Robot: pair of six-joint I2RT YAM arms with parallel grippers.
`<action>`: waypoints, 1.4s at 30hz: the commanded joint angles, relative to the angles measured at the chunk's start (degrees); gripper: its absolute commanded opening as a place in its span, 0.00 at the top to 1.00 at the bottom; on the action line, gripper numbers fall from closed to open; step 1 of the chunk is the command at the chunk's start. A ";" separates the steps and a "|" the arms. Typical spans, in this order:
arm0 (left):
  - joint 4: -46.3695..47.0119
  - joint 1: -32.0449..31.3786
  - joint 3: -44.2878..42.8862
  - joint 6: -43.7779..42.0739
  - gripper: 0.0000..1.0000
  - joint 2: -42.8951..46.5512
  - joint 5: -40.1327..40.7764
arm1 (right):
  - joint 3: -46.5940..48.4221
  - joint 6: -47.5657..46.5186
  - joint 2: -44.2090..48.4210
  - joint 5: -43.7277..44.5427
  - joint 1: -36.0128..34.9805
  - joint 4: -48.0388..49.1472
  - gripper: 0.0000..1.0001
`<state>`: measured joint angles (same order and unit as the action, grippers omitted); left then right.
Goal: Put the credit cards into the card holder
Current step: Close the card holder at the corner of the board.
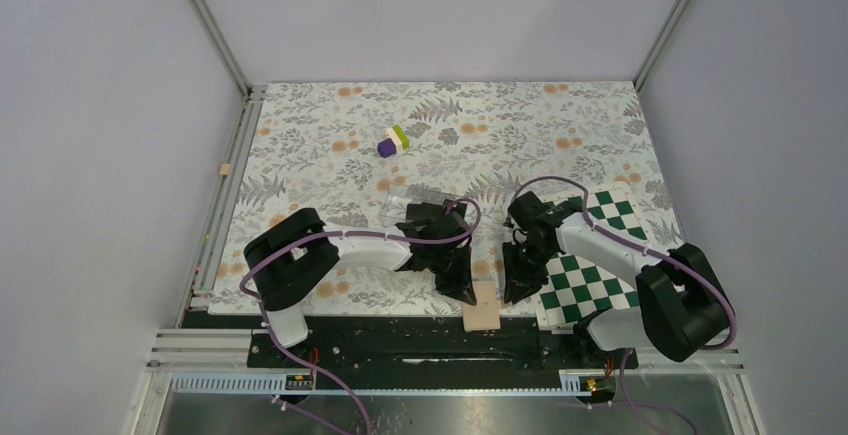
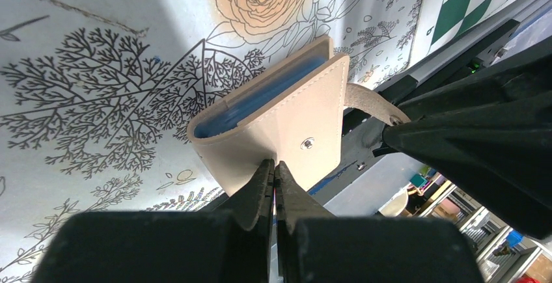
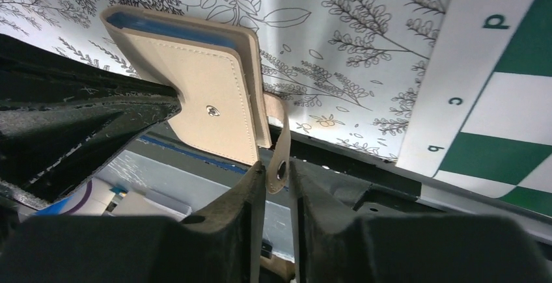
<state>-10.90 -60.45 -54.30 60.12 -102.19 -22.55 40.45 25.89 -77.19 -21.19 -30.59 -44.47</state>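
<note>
The card holder (image 1: 482,307) is a tan wallet with a snap button and a light blue inside. It sits at the table's near edge, between both grippers. In the left wrist view my left gripper (image 2: 275,164) is shut on the lower edge of the wallet (image 2: 286,123). In the right wrist view my right gripper (image 3: 276,166) is closing on the wallet's loose strap (image 3: 281,159), unsnapped from the wallet (image 3: 208,94). From above, the left gripper (image 1: 466,290) and the right gripper (image 1: 513,290) flank the wallet. No black credit card shows in any view.
A green-white checkerboard (image 1: 590,275) lies under the right arm and shows in the right wrist view (image 3: 514,101). A clear plastic case (image 1: 398,202) lies by the left arm. A purple-green-white block cluster (image 1: 394,141) sits further back. The black base rail (image 1: 400,340) runs just below the wallet.
</note>
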 commanded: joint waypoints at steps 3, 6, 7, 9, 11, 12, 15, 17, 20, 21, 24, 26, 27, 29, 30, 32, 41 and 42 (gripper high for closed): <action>-3.68 -0.57 -0.36 -1.67 1.00 -1.65 2.29 | 1.64 0.38 -2.02 -2.40 -2.28 0.37 0.83; -3.69 -0.53 -0.44 -1.76 1.00 -1.83 2.07 | 2.51 0.56 -3.19 -3.63 -2.90 1.33 0.94; -3.69 -0.56 -0.45 -1.80 1.00 -1.79 2.07 | 2.73 0.71 -3.56 -4.15 -3.21 1.78 0.95; -3.68 -0.54 -0.45 -1.91 1.00 -1.76 2.07 | 3.34 1.26 -3.75 -5.41 -4.00 2.89 0.97; -3.67 -0.55 -0.59 -1.93 1.00 -1.95 1.95 | 3.73 2.37 -4.07 -7.41 -4.79 4.51 0.97; -3.68 -0.55 -0.74 -2.01 1.00 -2.15 1.76 | 3.90 2.91 -4.67 -8.27 -5.23 5.51 0.97; -3.68 -0.63 -1.14 -2.19 1.00 -2.63 1.48 | 4.36 4.61 -7.29 -10.42 -6.71 8.43 0.95; -3.68 -0.73 -1.20 -2.20 1.00 -2.58 1.47 | 4.53 5.48 -9.53 -10.75 -7.87 10.29 0.94; -3.69 -0.81 -1.40 -2.56 1.00 -2.42 1.30 | 3.82 7.13 -12.51 -12.06 -8.82 13.82 0.85; -3.68 -0.81 -1.54 -2.77 1.00 -2.40 1.19 | 3.43 7.59 -13.27 -11.99 -8.83 14.58 0.82; -3.70 -0.82 -1.81 -3.60 1.00 -1.87 0.75 | 2.51 8.02 -14.16 -10.03 -8.85 14.99 0.66; -4.10 -0.86 -1.98 -4.11 1.00 -0.83 1.04 | 1.87 8.17 -13.21 -9.66 -8.82 15.38 0.55; -4.25 -0.82 -2.03 -4.35 0.99 0.04 1.20 | 1.63 8.27 -12.25 -9.66 -8.87 15.65 0.49; -4.44 -0.84 -1.80 -4.09 0.96 2.11 1.84 | 1.46 8.61 -10.22 -9.41 -8.85 15.55 0.43; -4.46 -0.82 -1.58 -3.85 0.94 3.43 2.15 | 1.48 8.91 -9.26 -9.46 -8.85 15.57 0.41; -4.32 -0.81 -0.99 -3.26 0.91 5.90 2.76 | 1.56 9.31 -7.73 -9.59 -8.79 15.56 0.38; 12.89 -0.73 8.86 5.07 0.80 10.69 -2.05 | 1.99 10.10 -3.17 -8.11 -7.65 14.64 0.43; 16.60 -0.75 10.60 6.74 0.79 11.00 -2.53 | 1.82 10.10 -2.41 -7.88 -7.26 14.49 0.43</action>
<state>-10.39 -60.60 -48.23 60.27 -93.73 -20.97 41.80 35.16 -83.05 -31.11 -38.76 -31.86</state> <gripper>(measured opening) 0.200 0.580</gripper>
